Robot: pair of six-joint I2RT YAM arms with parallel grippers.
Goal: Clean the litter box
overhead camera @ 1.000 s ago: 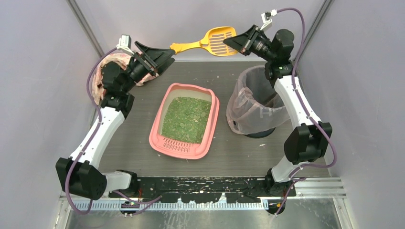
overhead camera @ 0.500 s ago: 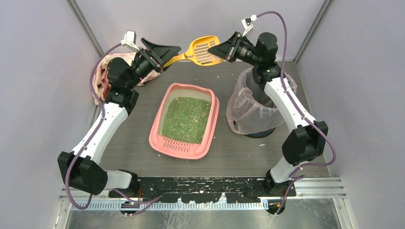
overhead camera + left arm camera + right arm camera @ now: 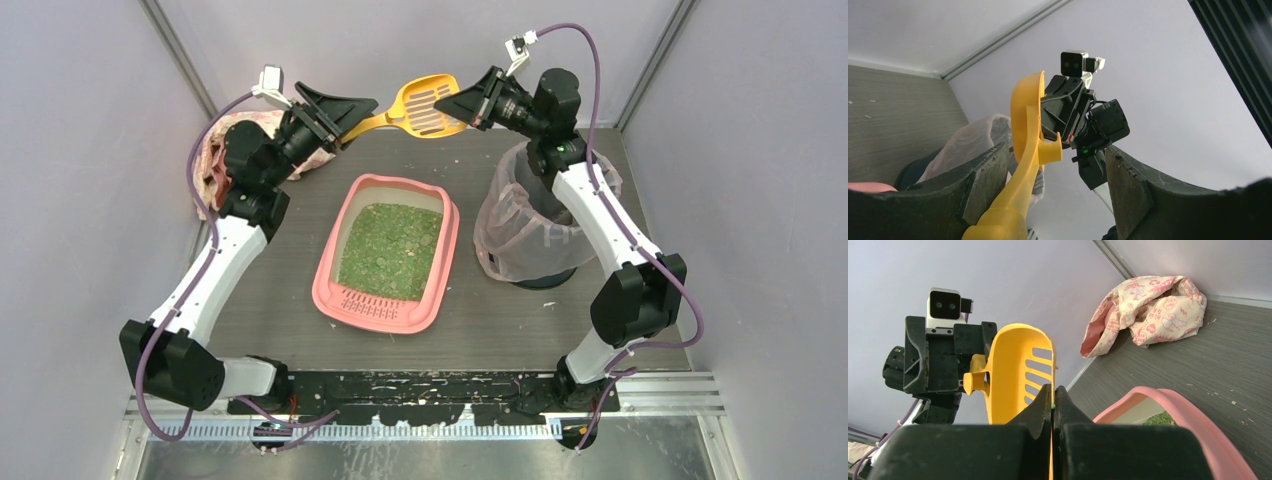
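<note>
The right hand [image 3: 445,107] is clenched on the slotted blade of the yellow scoop [image 3: 424,104], high over the table [image 3: 500,330] at 12 o'clock. The left hand [image 3: 369,103] is released, its fingers spread around the handle. The litter box [image 3: 380,318] sits mid-table, with the bin [image 3: 530,225] at its 3 o'clock.

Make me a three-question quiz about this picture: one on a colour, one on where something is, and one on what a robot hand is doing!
1. The granules in the litter box are: A blue, B green, C white.
2. The patterned cloth lies: A in the litter box, B hanging in midair, C at the table's far-left corner.
3. The right gripper is: A wide open, B shut on the yellow scoop, C resting on the table.
Answers: B, they look green; C, it's bunched there; B, its fingers pinch the scoop's rim.
</note>
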